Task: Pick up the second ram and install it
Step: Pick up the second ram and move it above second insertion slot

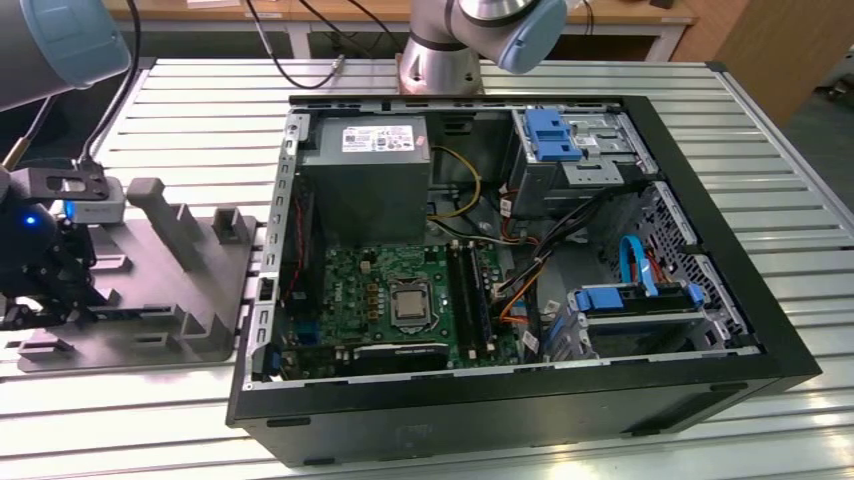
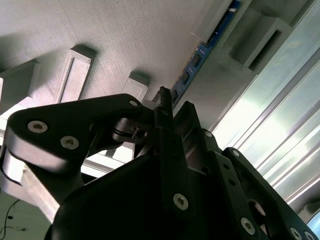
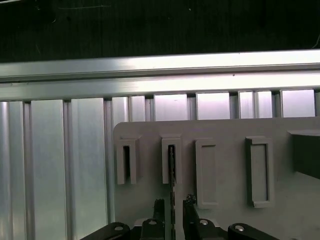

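The second ram (image 3: 172,167) is a thin dark stick standing on edge in a slot of the grey holder plate (image 3: 230,165). In the second wrist view the second ram (image 2: 200,55) shows as a blue-green board with black chips, running away from the fingertips. My gripper (image 3: 173,206) sits over the stick's near end, one black finger on each side, not yet shut on it. The stick still rests in its slot. In the exterior view the gripper (image 1: 34,290) hangs over the holder plate (image 1: 154,285) at the far left.
An open computer case (image 1: 747,330) lies on the slatted metal table, to the exterior view's right of the holder. Inside are the motherboard with its long black memory slots (image 1: 467,290), a power supply (image 1: 367,175) and drive cages. Raised blocks stand on the holder plate.
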You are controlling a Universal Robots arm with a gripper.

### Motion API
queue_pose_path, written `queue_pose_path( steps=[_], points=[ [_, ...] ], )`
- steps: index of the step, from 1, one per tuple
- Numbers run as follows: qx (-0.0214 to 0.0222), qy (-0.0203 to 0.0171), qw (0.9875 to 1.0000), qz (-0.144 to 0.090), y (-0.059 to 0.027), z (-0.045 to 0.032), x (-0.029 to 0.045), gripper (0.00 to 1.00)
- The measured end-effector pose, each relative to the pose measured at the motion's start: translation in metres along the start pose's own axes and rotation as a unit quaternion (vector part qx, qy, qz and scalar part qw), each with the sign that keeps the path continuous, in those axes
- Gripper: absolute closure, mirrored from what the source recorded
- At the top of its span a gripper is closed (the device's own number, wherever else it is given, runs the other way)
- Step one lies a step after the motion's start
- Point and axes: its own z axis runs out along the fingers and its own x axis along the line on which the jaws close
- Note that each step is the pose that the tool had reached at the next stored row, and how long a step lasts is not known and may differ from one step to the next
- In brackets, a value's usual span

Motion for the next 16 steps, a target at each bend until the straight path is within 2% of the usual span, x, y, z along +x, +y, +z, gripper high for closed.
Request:
queue_pose_path(
  steps=[13,15,16],
  points=[
    [-0.0003,-0.0001,1.0,0.0,-0.0024,0.0005,-0.0001,0.71],
    [-0.0003,-0.0001,1.0,0.0,-0.0024,0.0004,-0.0001,0.73],
    [-0.0003,-0.0001,1.0,0.0,-0.0024,0.0004,-0.0001,0.8]
  ],
)
